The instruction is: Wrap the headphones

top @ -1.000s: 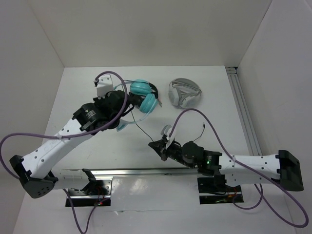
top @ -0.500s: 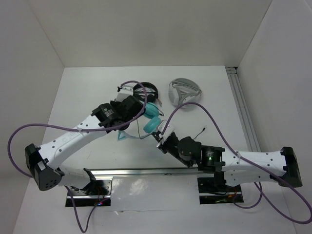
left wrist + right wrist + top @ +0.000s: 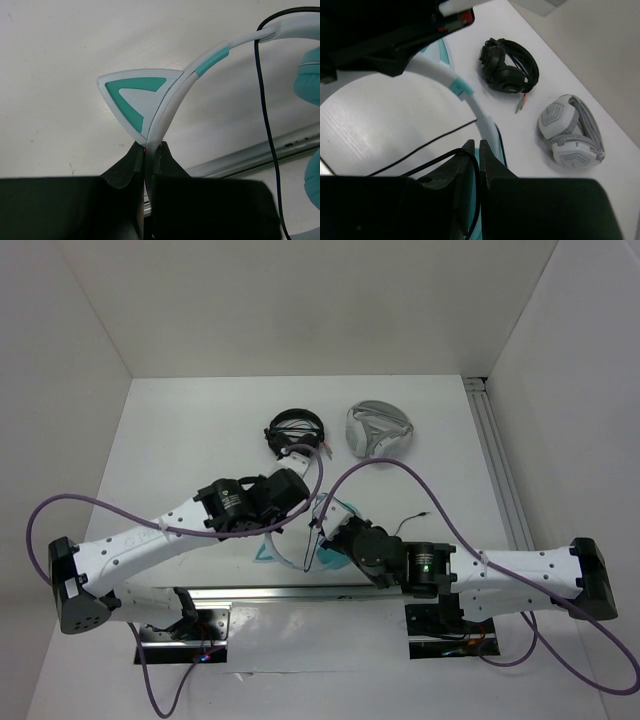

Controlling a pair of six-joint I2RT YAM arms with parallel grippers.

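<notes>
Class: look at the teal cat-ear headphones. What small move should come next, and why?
Probably the right gripper should carry the black cable once around the headband: the left gripper pinches the headband beside a cat ear, and the cable runs only partly around the headband.

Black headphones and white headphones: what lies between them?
Only the plug of the black headphones, on bare table; the right wrist view shows it.
</notes>
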